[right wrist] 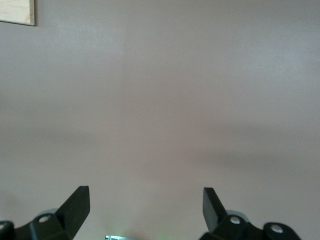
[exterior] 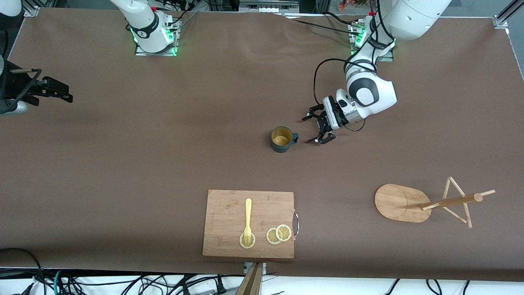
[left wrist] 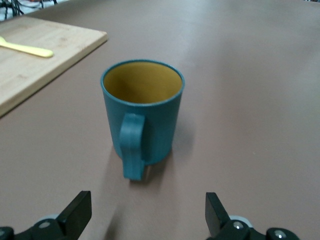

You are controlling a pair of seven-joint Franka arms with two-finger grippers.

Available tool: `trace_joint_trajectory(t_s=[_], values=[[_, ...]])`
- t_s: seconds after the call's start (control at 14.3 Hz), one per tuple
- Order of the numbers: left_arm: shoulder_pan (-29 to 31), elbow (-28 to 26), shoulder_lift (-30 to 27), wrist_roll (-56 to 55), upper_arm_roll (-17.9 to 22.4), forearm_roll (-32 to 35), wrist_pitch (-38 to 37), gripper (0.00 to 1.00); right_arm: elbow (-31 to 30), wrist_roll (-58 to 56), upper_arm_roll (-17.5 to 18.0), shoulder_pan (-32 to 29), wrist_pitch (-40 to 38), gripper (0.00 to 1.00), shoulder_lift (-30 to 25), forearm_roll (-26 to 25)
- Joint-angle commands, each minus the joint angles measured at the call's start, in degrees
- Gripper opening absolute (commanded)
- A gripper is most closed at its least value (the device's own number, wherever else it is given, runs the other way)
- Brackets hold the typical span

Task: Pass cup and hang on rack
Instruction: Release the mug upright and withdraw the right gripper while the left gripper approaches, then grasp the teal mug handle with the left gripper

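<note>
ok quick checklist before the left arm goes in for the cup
1. Left gripper open, beside the cup's handle: ok.
2. Cup upright on the table, nothing in it: ok.
3. Handle faces the left gripper, centred between its fingers: ok.
4. Right gripper open, waiting over the right arm's end of the table: ok.
5. Rack upright, ready for hanging: ok.
6. Cutting board with fork and lemon slices, nearer the front camera than the cup, out of the way: ok.

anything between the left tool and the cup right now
Nothing. In the left wrist view only bare brown table lies between the open left tool and the cup, whose handle faces it. The front view shows the same short bare gap.
</note>
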Motion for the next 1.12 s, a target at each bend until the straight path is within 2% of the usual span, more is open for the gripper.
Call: trace_joint_trajectory(t_s=[0.0,0.35,1.05], values=[[-1.2,4.8,4.6,6.2,-0.1,-4.5,0.7,1.0,1.8,0.7,0.0,0.0,-1.7,1.0,1.0,-0.6],[-1.8,7.5,7.2,6.8,-0.1,-4.4,0.7,1.0,3.3,0.7,0.0,0.1,-1.4,1.0,1.2,-0.4],[-3.8,7.9,7.7,6.8,-0.1,-4.6,0.7,1.0,5.7,6.5,-0.4,0.0,-1.3,1.0,0.9,-0.7]])
